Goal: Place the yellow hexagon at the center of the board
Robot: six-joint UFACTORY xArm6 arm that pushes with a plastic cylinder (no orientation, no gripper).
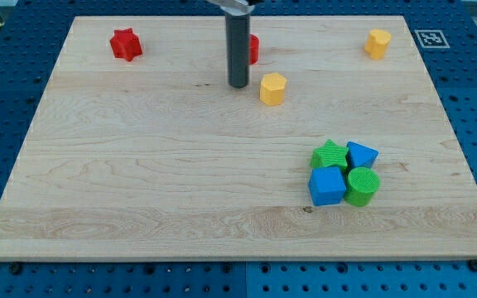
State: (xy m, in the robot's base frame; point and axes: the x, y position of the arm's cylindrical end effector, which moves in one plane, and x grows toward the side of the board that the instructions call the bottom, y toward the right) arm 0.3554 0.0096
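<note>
The yellow hexagon [272,88] lies on the wooden board [139,165], above the board's middle and a little to the right. My tip [238,84] rests on the board just left of the hexagon, a small gap apart from it. The dark rod rises from the tip to the view's top and partly hides a red block [253,49] behind it.
A red star [126,44] sits at the top left. A second yellow block [378,43] sits at the top right. A cluster at the lower right holds a green star [330,155], a blue triangular block [361,154], a blue cube [327,185] and a green cylinder [362,185].
</note>
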